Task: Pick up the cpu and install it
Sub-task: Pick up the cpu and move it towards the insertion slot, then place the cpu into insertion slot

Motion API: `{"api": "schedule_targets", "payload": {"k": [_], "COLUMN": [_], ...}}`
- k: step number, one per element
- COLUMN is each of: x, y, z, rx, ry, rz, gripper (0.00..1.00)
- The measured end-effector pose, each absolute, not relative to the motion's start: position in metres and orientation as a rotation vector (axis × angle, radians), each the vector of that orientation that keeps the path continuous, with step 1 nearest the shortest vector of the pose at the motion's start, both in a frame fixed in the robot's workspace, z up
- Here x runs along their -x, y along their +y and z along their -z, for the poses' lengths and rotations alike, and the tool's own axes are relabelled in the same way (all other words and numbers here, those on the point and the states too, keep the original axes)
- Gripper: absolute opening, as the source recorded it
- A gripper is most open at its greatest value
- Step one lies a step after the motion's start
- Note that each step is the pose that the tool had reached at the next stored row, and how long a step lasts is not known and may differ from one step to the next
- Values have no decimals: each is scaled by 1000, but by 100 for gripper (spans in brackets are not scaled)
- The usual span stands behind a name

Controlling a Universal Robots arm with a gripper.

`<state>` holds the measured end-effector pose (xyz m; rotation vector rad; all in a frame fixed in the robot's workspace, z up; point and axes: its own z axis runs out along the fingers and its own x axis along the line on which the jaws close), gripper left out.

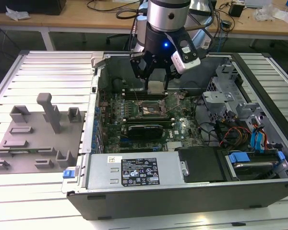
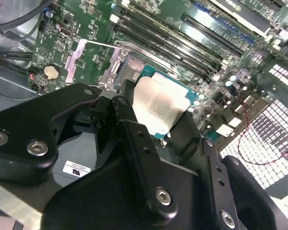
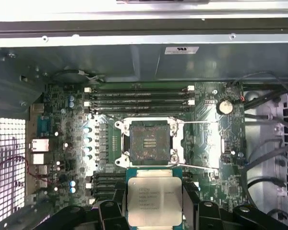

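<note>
**Cpu clamped in gripper, held over the board by the open socket**

Gripper (image 1: 155, 85) is closed on the cpu (image 3: 153, 199). Its black fingers (image 2: 185, 136) press two opposite edges, and the silvery top shows bare between them in both wrist views. The cpu is in the air above the motherboard (image 3: 67, 120), not seated. In the first wrist view it sits just beside the socket (image 3: 151, 142) rather than over it; in the exterior view it hangs near the socket, on the side toward the far wall of the computer case (image 1: 100, 72).

The socket is open, with its contact field exposed. Its load plate (image 3: 202, 143) and wire lever are swung out to one side. Memory slots (image 3: 139, 96) run along the other side of the socket, close by. The case lies on a slatted metal surface (image 1: 43, 67), with grey plastic blocks (image 1: 38, 139) well apart at the exterior view's left.

Judgement on doing this step well:
- Hold the chip flat; any tilt risks a corner dipping into the contacts.
- Square its edges to the socket frame. From the first wrist view they look roughly parallel already, so the offset seems mostly sideways.
- I cannot tell the notch or corner-mark orientation from these views, so it needs checking.
- The open plate and lever are the nearest obstacles to the fingers.
- The grip looks centred, with no slip visible
</note>
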<state>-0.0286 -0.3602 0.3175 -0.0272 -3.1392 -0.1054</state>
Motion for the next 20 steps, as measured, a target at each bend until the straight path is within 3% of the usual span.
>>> {"api": "schedule_targets", "payload": {"k": [20], "x": [29], "y": [-354], "z": [-310], "rx": [19], "ry": [-3141], "rz": [105], "gripper": [55]}}
